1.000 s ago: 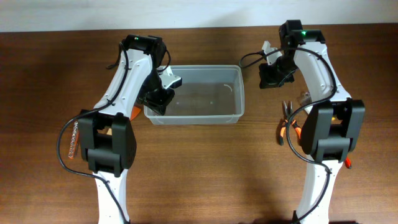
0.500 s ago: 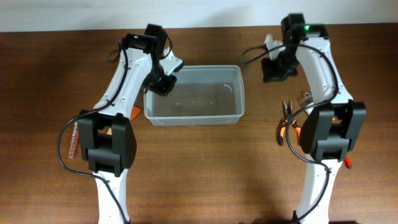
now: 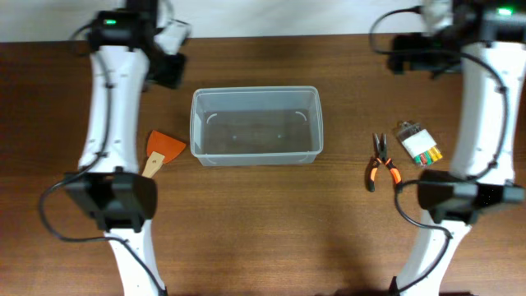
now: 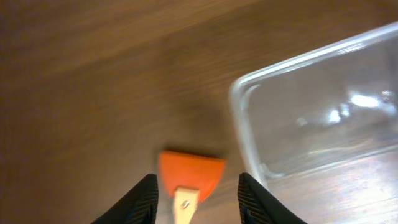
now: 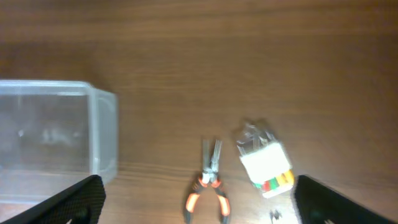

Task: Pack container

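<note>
Clear container [image 3: 255,156] sits mid-table, empty: packing not yet begun. The left gripper [image 4: 196,177] and right gripper [image 5: 199,180] hover released, holding nothing. An orange scraper [image 3: 163,148] lies just left of the tub; pliers [image 3: 380,160] and a small packet [image 3: 419,142] lie well to its right. The table [image 3: 263,230] is dark wood, with a pale strip behind it, perhaps a wall.

We see a dark brown, wood-grained desk [image 3: 263,226]; a clear, colourless container [image 3: 256,157]; a scraper [image 3: 163,147] with orange blade and pale wooden handle; orange-and-black pliers [image 3: 380,160]; a clear packet [image 3: 419,144] of red, yellow and green bits.
</note>
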